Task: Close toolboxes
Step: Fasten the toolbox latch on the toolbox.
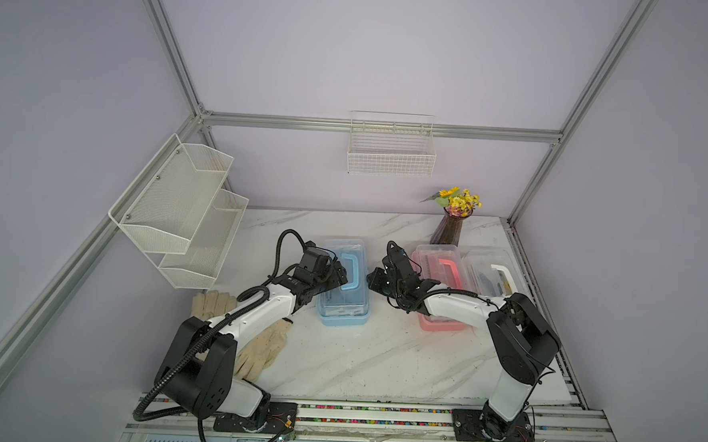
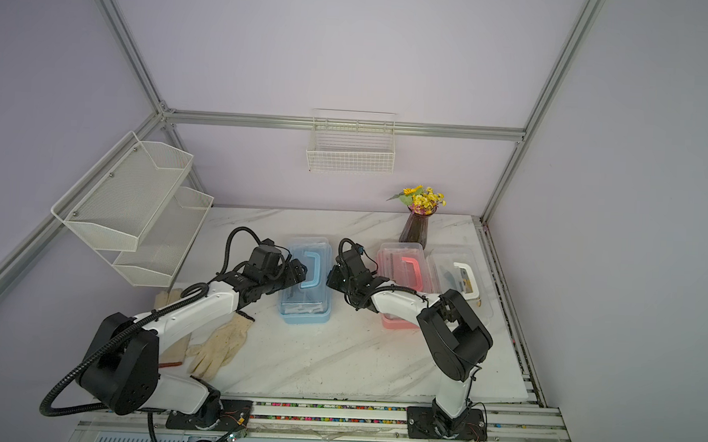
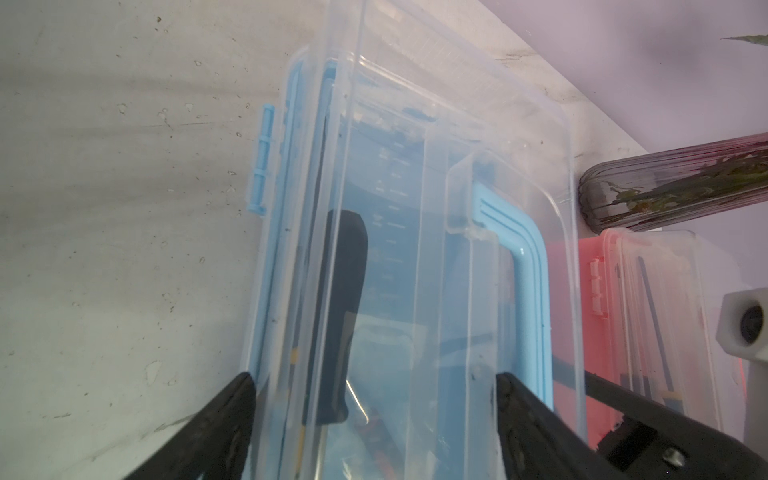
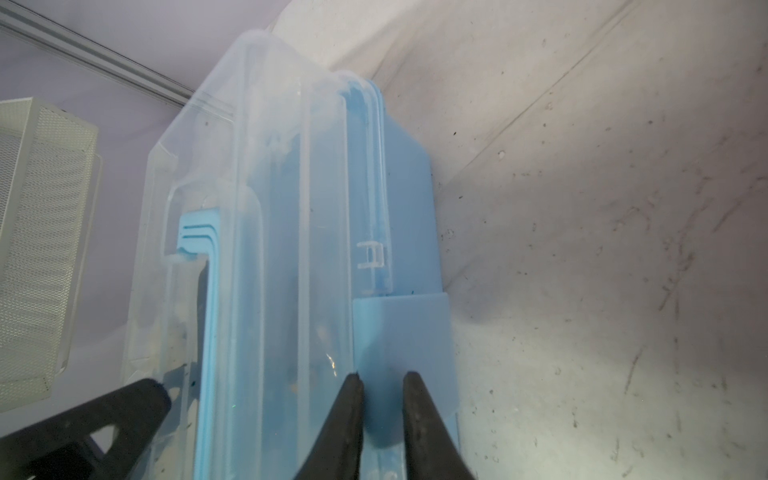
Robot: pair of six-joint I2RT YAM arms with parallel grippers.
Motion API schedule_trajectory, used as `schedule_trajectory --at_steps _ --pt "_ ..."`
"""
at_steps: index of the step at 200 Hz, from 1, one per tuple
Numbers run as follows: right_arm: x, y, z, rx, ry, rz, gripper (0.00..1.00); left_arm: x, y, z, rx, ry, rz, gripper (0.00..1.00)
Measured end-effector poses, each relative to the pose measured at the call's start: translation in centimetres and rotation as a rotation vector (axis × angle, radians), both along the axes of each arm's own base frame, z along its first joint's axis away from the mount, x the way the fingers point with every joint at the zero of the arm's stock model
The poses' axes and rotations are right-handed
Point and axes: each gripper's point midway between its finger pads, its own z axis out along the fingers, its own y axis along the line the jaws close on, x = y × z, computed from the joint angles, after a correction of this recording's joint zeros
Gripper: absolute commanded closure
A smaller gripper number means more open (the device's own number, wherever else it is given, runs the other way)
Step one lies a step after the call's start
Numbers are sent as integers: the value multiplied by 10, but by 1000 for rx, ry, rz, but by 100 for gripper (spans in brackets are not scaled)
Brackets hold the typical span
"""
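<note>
1. Toolboxes: three stand in a row across the far half of the desk (image 1: 357, 363). The blue toolbox (image 1: 350, 301) is near the middle. The pink toolbox (image 1: 431, 259) is to its right across a gap. The white toolbox (image 1: 483, 270) is just beside the pink one, at the desk's right edge.
2. Blue toolbox: its clear lid (image 3: 415, 124) lies down over the blue base. The blue handle (image 3: 528, 266) sits flat in the lid's recess.
3. Left end effector (image 3: 376, 390): it is at the blue toolbox's left side with its jaws wide but closed on the left part of the lid. One fingertip is at the lid's outer edge and the other is on the lid beside the handle.
4. Right end effector (image 4: 382, 378): it is at the blue toolbox's right side. Its jaws are almost together with a narrow gap between them, and the tips are at the flat blue latch (image 4: 399, 332). I cannot tell whether they pinch it or only press it.
5. Left-side latch (image 3: 262, 160): small and blue, it stands out from the box wall, apart from both end effectors.
6. Pink toolbox: the lid is down and the pink handle is flat. The right arm crosses over its near end.
7. White toolbox: a white handle shows. I cannot tell the lid's state.
8. Surroundings:
   - A vase of yellow flowers (image 1: 447, 231) stands behind the pink toolbox.
   - Work gloves (image 1: 262, 346) lie on the desk's left, partly under the left arm.
   - A wire basket (image 1: 391, 157) hangs on the back wall.
   - A mesh shelf (image 1: 178, 208) hangs on the left wall.
</note>
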Motion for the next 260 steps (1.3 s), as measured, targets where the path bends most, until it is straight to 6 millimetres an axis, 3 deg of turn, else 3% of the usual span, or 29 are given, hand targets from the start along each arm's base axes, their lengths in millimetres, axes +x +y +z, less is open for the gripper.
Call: schedule_trajectory --at_steps 42,111,179,260 --pt "0 2 0 22 -14 6 82 0 0 -1 -3 -8 0 15" --pt "6 -3 -1 132 32 59 74 1 2 0 0 -26 10 15" --pt "31 -32 20 100 37 66 73 -7 -20 2 -43 -20 -65 15" --pt "19 -62 -17 -82 99 24 79 -10 -23 2 -50 -13 -82 15"
